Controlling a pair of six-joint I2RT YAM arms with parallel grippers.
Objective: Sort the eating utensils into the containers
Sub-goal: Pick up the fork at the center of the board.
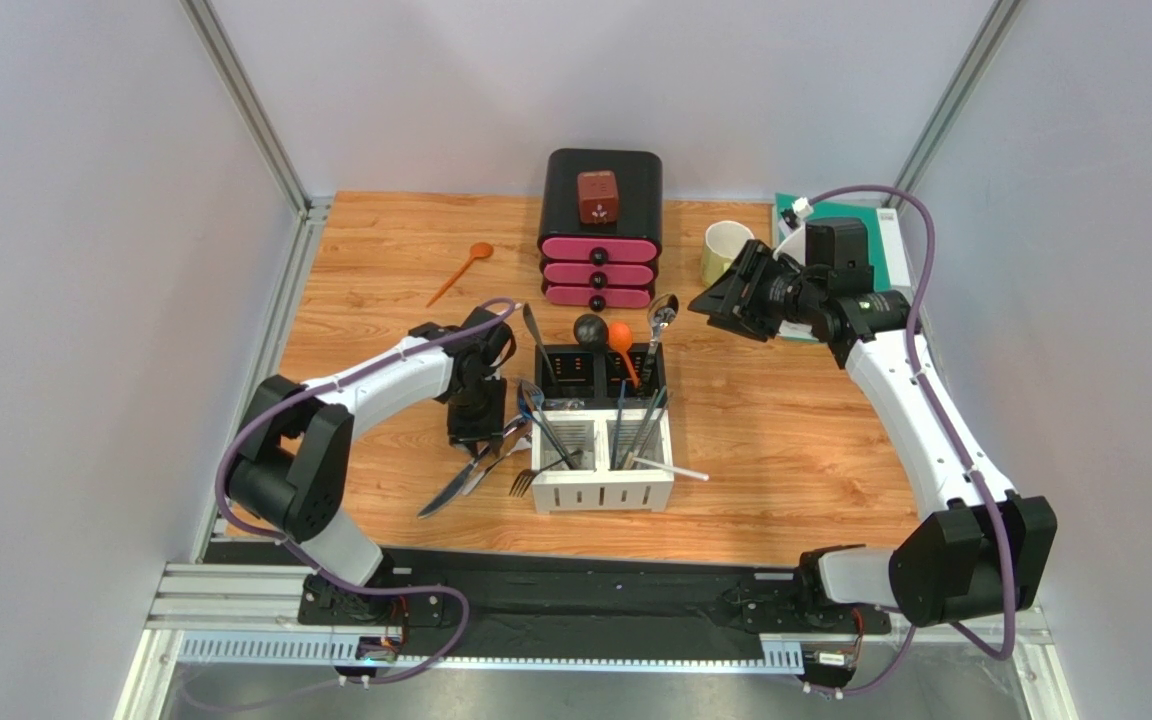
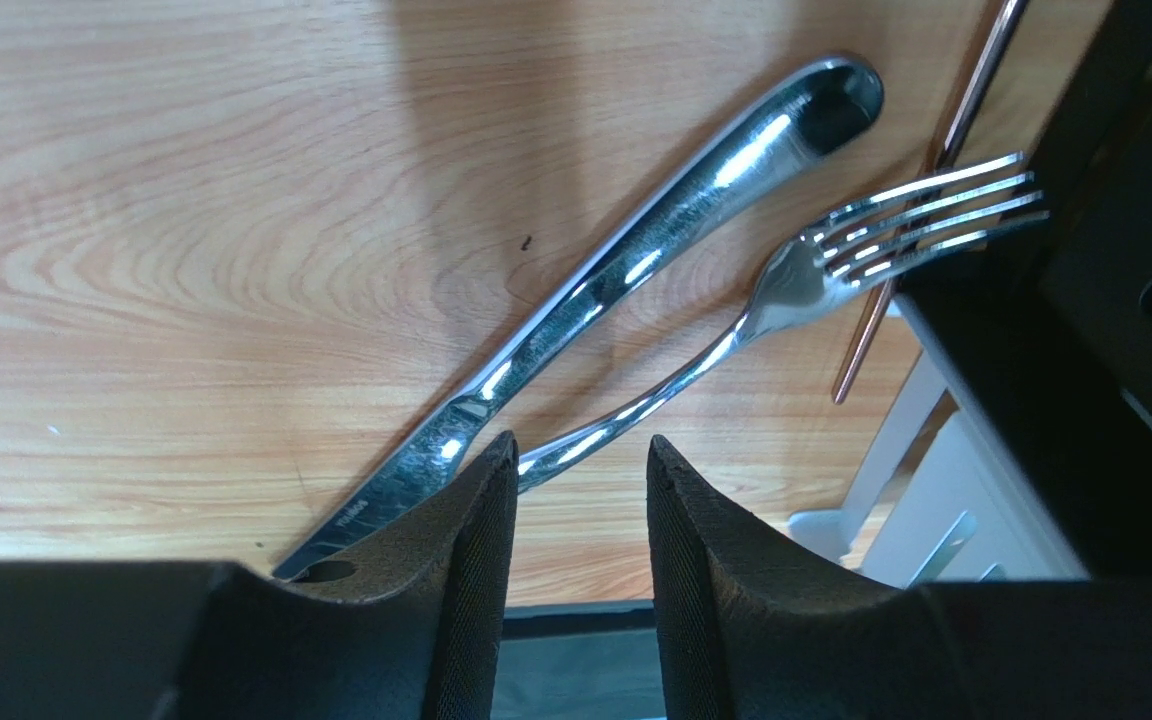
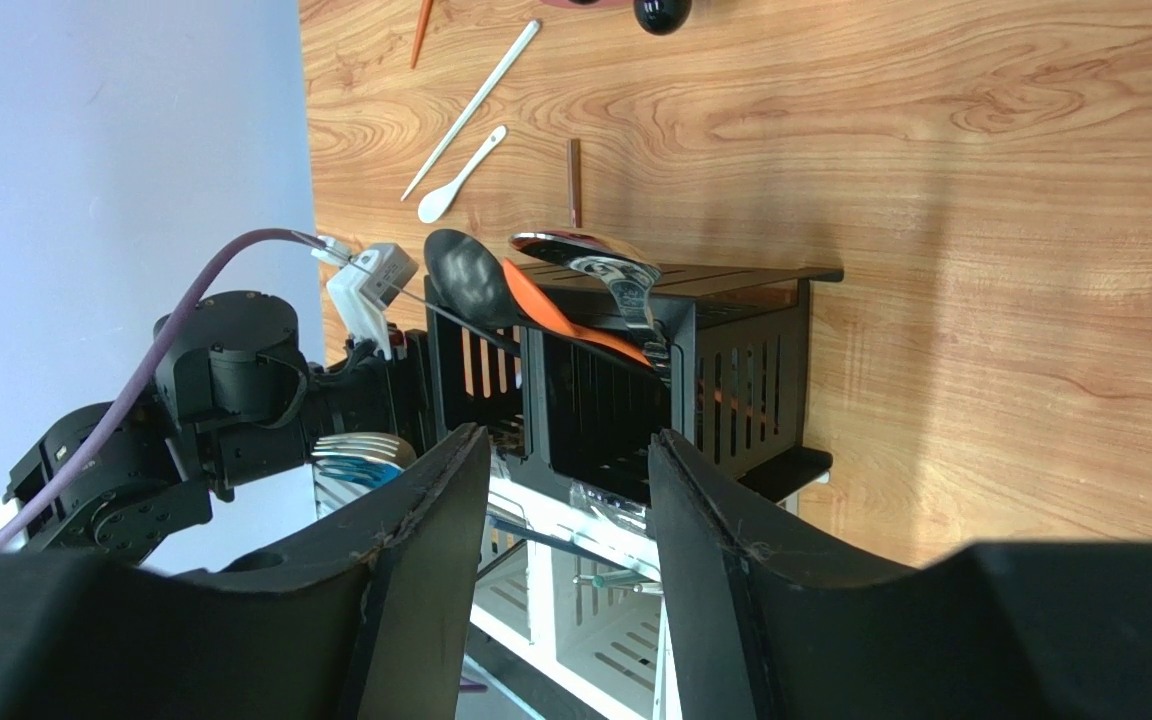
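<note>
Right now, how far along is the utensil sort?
Partway. Done: several utensils already stand in the caddy. In hand: nothing gripped; left claw is open, low over the knife and fork lying beside the caddy. Right claw is open and empty. Left: that knife and fork, plus an orange spoon loose on the table.

A robotics lab test cell: pale grey panel walls (image 1: pixel 86 225) set in bare aluminium corner posts (image 1: pixel 244 98) box in a wood-grain counter (image 1: pixel 793 435). Cabled white-and-black robot arms (image 1: pixel 913 398) are bolted to a black base plate (image 1: pixel 597 593).
</note>
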